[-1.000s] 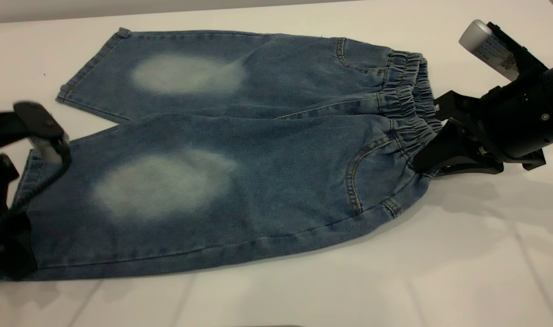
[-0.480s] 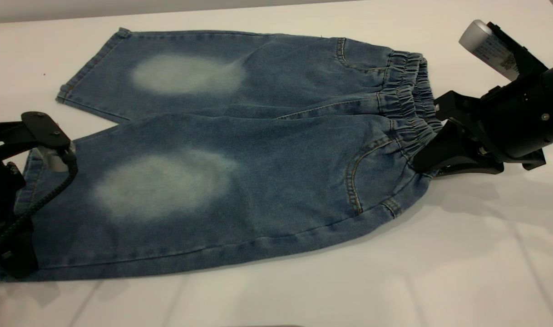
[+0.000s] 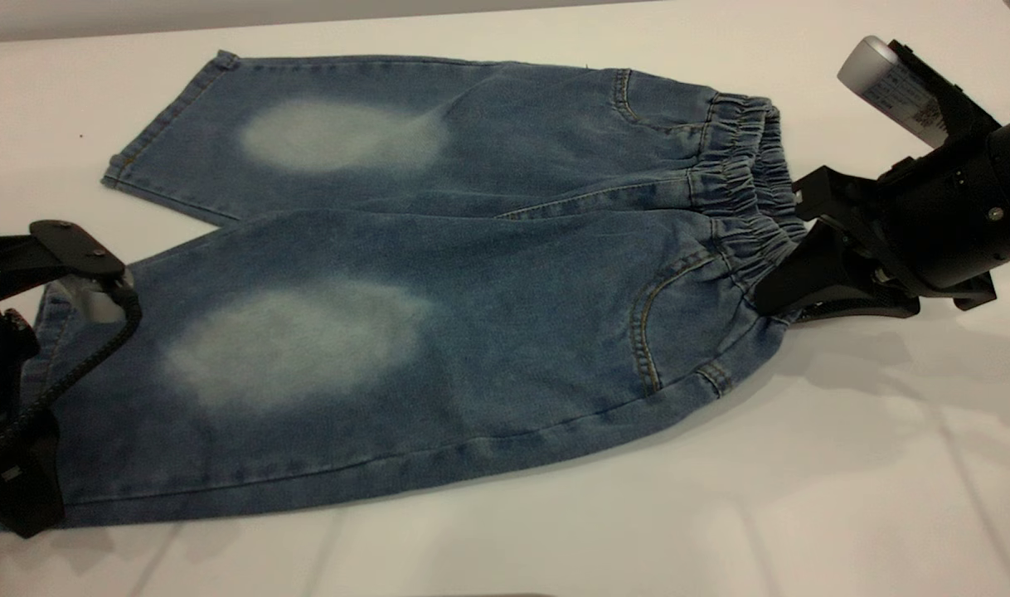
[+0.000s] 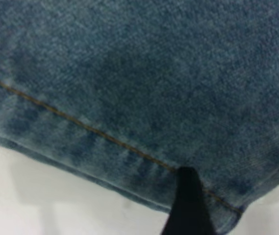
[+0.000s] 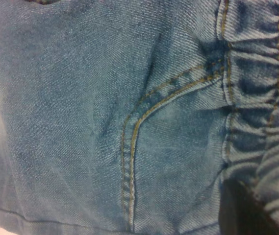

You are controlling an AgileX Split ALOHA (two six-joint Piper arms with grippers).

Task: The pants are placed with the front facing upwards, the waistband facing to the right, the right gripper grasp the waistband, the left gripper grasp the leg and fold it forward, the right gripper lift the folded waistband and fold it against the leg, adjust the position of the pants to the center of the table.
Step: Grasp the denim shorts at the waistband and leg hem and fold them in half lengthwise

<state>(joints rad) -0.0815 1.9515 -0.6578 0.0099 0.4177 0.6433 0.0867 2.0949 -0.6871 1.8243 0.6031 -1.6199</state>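
Pants [image 3: 439,274] lie front-up across the table [image 3: 845,481] from frame left to right, right gripper [image 3: 783,274] clamped on the waistband [image 3: 750,195] at right and left gripper [image 3: 45,332] closed on the near leg hem at lower left, apparently readying the forward fold.

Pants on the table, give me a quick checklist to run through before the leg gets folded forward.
1. Pants lying flat, front up: ok.
2. Waistband toward the right: ok.
3. Right gripper at the waistband's near corner: ok; firm hold: cannot tell.
4. Left gripper at the near leg's hem: ok.
5. Left jaws closed on the hem: ok.
6. Bare table in front of the pants: ok.
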